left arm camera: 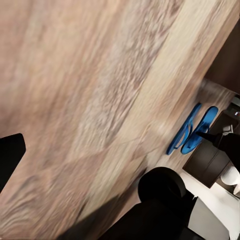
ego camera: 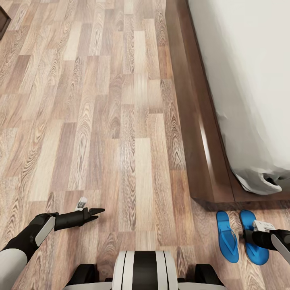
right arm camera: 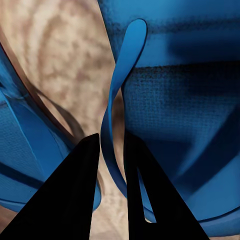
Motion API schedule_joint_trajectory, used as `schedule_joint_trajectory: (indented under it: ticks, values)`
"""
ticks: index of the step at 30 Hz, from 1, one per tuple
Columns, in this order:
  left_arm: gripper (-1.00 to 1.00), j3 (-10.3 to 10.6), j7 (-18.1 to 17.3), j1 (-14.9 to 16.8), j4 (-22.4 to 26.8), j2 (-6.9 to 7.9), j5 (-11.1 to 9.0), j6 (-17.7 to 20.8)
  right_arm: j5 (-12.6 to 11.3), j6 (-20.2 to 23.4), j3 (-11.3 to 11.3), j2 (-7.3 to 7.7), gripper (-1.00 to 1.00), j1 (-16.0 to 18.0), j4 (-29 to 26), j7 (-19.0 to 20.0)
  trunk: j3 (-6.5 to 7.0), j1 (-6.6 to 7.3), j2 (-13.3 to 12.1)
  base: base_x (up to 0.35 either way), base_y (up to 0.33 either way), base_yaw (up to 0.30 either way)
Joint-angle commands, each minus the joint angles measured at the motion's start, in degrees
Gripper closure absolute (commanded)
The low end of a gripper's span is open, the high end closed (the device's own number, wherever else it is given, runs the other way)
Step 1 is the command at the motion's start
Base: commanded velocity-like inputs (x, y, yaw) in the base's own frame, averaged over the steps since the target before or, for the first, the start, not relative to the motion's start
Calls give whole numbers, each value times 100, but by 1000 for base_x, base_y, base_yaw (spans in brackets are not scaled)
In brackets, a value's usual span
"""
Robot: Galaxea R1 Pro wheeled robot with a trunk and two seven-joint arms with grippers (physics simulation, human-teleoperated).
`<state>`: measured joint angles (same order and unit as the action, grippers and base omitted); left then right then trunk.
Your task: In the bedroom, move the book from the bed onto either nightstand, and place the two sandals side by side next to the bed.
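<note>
Two blue sandals lie side by side on the wood floor just off the corner of the bed: the left sandal and the right sandal. Both sandals also appear in the left wrist view. My right gripper is down on the right sandal. In the right wrist view the gripper has its two black fingers pinched on the sandal's strap. My left gripper hovers open over bare floor to the left, holding nothing. The book is out of view, but a nightstand shows beyond the sandals in the left wrist view.
The bed's dark brown frame runs along the right, under the pale mattress. A dark furniture corner shows at the far left. Wood plank floor stretches ahead. My base is at the bottom edge.
</note>
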<state>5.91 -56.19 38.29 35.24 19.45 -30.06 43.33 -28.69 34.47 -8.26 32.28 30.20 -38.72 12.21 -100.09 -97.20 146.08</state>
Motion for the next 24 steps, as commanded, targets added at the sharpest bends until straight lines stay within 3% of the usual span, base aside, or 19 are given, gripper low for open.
schedule_joint_trajectory:
  ticks: [1, 14, 24]
  values:
    - [-100, 24, 3, 3, 0, 6, -43, 36, 3, 16, -18, 6, 100, 3, -4, 10, -26, -1, 3, 0, 0, 0]
    - [-100, 16, 2, 3, 0, 6, -43, 36, 3, 16, -18, 6, 100, 3, -4, 10, -26, -1, 3, 0, 2, 0]
    - [-100, 15, 1, 3, 0, 6, -43, 36, 3, 16, -18, 6, 100, 3, -4, 10, -26, -1, 3, 0, 119, 0]
